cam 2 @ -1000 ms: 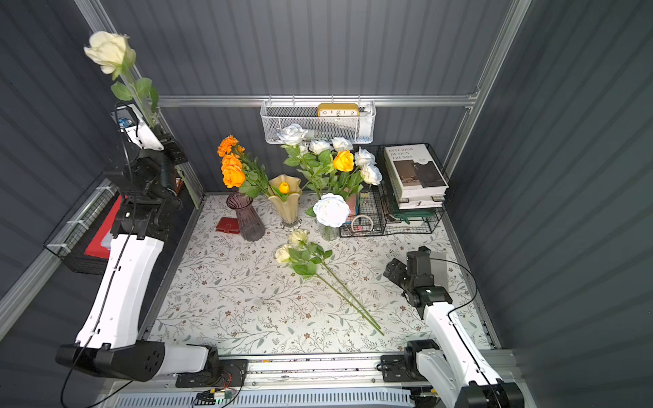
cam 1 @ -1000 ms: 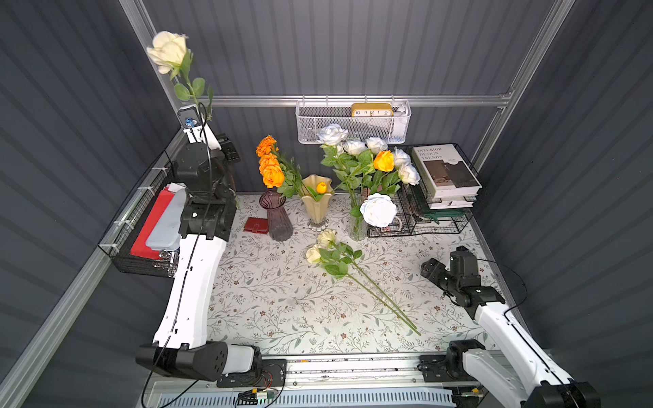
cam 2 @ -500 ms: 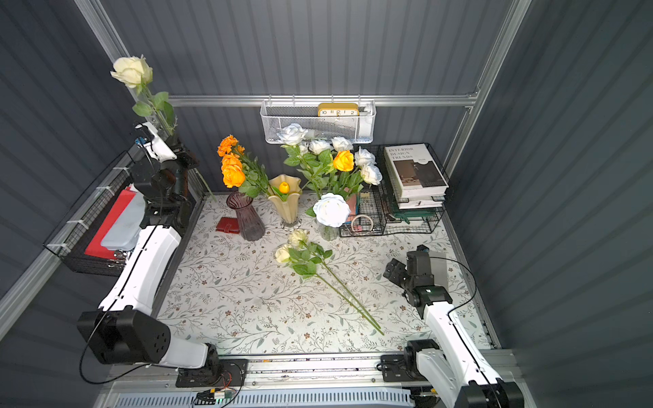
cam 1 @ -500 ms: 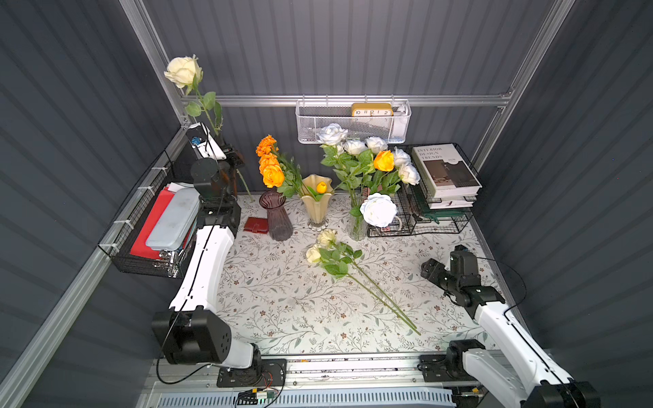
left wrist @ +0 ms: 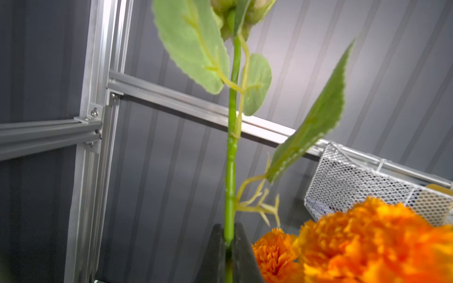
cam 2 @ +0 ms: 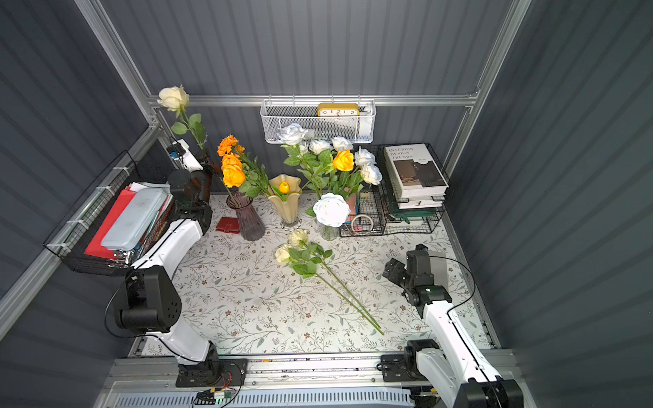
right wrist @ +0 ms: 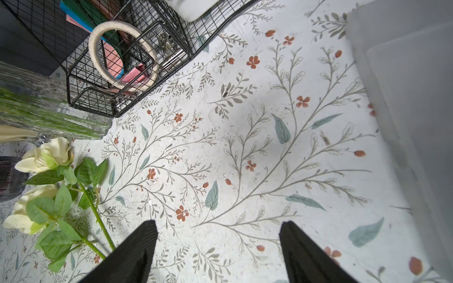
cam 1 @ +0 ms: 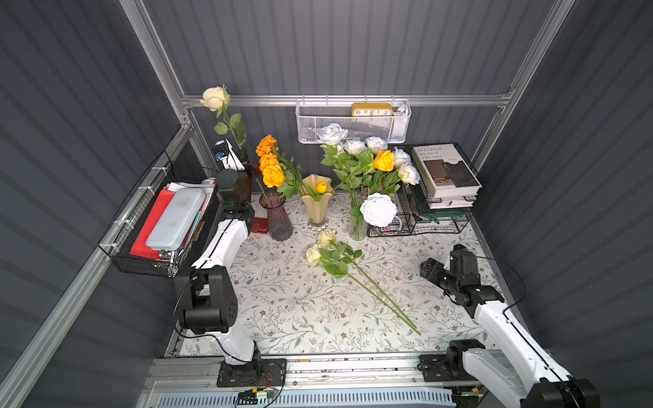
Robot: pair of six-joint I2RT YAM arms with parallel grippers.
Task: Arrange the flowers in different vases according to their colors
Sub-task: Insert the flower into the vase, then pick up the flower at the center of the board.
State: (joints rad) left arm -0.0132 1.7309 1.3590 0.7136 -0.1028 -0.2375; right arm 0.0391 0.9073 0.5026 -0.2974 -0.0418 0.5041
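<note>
**A:** What stands on the desk?

**B:** Three vases along the back. The clear vase has white roses and one orange rose. The purple vase is empty, and the cream-yellow vase has orange blooms and a small yellow bud.

**A:** Anything loose?

**B:** Two cream roses lie mid-desk.

**A:** And each gripper?

**B:** The left gripper is clamped on a single cream rose, raised upright at the back left. The right gripper hovers low with its jaws apart, holding nothing.
</note>
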